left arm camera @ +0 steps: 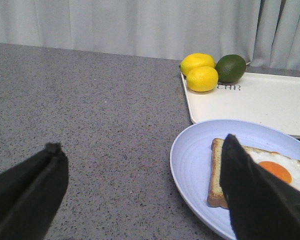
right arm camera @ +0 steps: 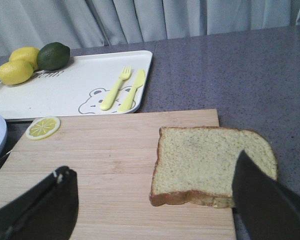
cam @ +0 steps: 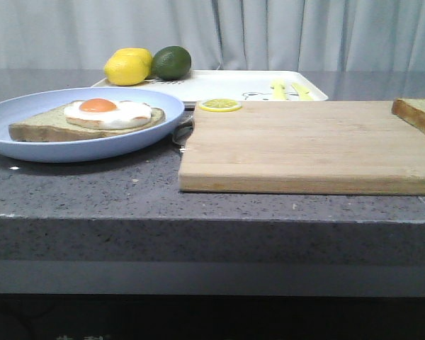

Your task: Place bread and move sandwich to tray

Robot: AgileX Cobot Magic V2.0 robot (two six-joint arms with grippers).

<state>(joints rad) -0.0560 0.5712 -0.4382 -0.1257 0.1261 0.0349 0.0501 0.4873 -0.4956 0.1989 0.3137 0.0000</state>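
The sandwich (cam: pixel 92 117), a bread slice with a fried egg, lies on a pale blue plate (cam: pixel 28 145) at the left; it also shows in the left wrist view (left arm camera: pixel 217 170). The plain bread (right arm camera: pixel 210 162) lies flat at the right end of the wooden cutting board (cam: pixel 304 145), seen at the frame edge in the front view (cam: pixel 418 113). The white tray (cam: pixel 219 85) stands behind, holding yellow cutlery (right arm camera: pixel 122 90). My left gripper (left arm camera: pixel 140 170) is open above the counter beside the plate. My right gripper (right arm camera: pixel 155 192) is open above the board, near the bread.
Two lemons (cam: pixel 127 67) and a green avocado (cam: pixel 171 62) sit at the tray's left end. A lemon slice (cam: pixel 220 105) lies on the board's back left corner. A grey curtain hangs behind the grey stone counter (cam: pixel 92 191).
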